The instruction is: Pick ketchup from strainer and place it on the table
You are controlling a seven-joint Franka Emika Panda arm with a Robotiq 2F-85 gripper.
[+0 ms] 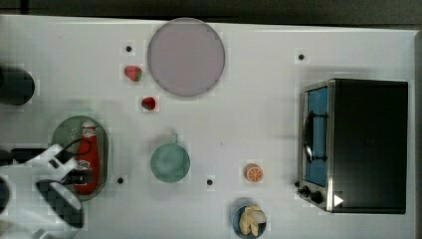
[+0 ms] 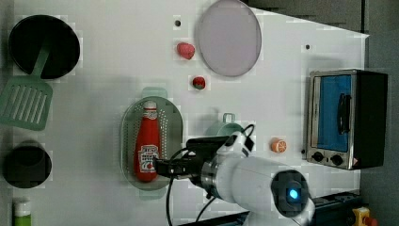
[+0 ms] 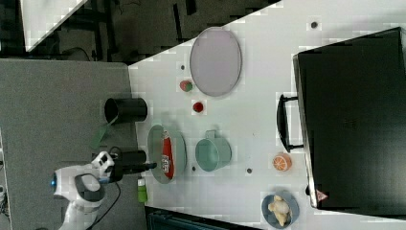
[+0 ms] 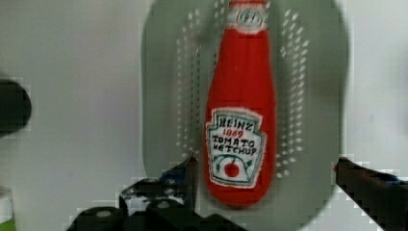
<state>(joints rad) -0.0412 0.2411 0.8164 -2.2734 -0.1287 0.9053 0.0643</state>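
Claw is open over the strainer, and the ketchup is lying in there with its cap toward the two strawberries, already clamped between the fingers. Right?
Not quite. The ketchup is not clamped: in the wrist view the open claw has one finger on each side of the bottle, clear of it. The rest holds: it lies in the strainer, cap toward the strawberries in the top view.

Arm: one white arm [image 2: 254, 181], entering from the left view's bottom right and reaching toward the left view's left; in the top view it comes in from the bottom left corner.
Wrist: black wrist block with a black cable looping from it, set level with the forearm in the left view.
Gripper [image 4: 264, 168]: black, jaws spread wide apart, holding nothing.
Fingers [image 4: 187, 168]: two dark tips in the wrist view, one on each side of the ketchup [image 4: 240, 110], neither touching it.
Gripper elsewhere: over the bottle's lower end in the top view [image 1: 79, 174].
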